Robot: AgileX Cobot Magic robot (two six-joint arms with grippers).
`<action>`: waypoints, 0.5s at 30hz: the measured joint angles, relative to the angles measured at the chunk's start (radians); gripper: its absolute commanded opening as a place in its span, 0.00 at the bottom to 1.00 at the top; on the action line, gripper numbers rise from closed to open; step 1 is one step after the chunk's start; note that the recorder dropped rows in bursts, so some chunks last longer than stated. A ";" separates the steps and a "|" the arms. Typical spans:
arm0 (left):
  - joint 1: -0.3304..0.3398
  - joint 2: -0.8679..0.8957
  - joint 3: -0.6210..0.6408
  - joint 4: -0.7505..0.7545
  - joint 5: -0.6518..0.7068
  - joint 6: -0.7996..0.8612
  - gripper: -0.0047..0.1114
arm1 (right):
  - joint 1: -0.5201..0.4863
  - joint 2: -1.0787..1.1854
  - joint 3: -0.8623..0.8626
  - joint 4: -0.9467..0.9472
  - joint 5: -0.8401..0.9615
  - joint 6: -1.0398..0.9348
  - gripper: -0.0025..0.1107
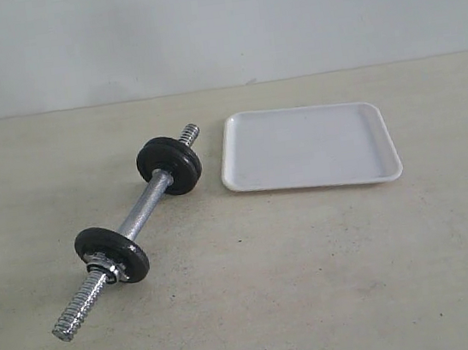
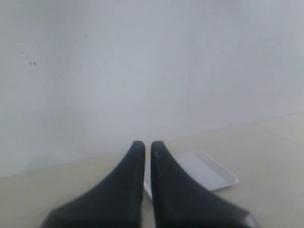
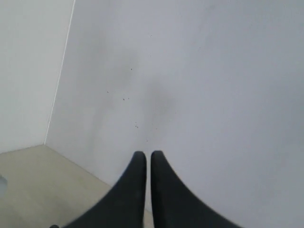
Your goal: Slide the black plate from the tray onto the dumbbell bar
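Note:
The dumbbell bar lies at an angle on the beige table, left of the white tray. Three black plates are threaded on the bar, two near its far end and one toward its near end. Only the tray's bare white floor shows. Neither arm appears in the exterior view. My left gripper is shut on nothing, held above the table with the tray beyond its fingertips. My right gripper is shut on nothing and faces a wall.
A chrome collar sits on the bar against the nearest plate. A pale wall runs along the back edge of the table. The right wrist view shows a wall corner and a strip of beige surface.

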 measured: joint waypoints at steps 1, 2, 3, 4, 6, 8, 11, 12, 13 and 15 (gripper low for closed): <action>0.000 -0.002 0.008 -0.010 0.015 0.000 0.08 | 0.000 -0.020 0.038 0.000 -0.016 -0.017 0.03; 0.000 -0.002 0.017 -0.016 0.040 0.000 0.08 | 0.000 -0.043 0.089 0.000 -0.040 -0.036 0.03; 0.000 -0.002 0.025 -0.023 0.050 0.000 0.08 | 0.000 -0.063 0.147 0.000 -0.069 -0.053 0.03; 0.000 -0.002 0.033 -0.030 0.052 0.000 0.08 | 0.000 -0.077 0.209 0.006 -0.106 -0.075 0.03; 0.000 -0.002 0.045 -0.039 0.052 0.000 0.08 | 0.000 -0.106 0.346 0.036 -0.191 -0.139 0.03; 0.000 -0.002 0.058 -0.041 0.039 0.000 0.08 | 0.000 -0.121 0.478 0.090 -0.285 -0.209 0.03; 0.000 -0.002 0.069 -0.043 0.033 0.000 0.08 | 0.000 -0.130 0.684 0.202 -0.436 -0.332 0.03; 0.000 -0.002 0.072 -0.044 0.031 0.000 0.08 | 0.000 -0.132 0.756 0.238 -0.492 -0.365 0.03; 0.000 -0.002 0.074 -0.048 0.029 0.000 0.08 | 0.000 -0.132 0.825 0.269 -0.552 -0.387 0.03; 0.000 -0.002 0.076 -0.074 0.031 0.000 0.08 | 0.000 -0.132 0.956 0.311 -0.683 -0.406 0.03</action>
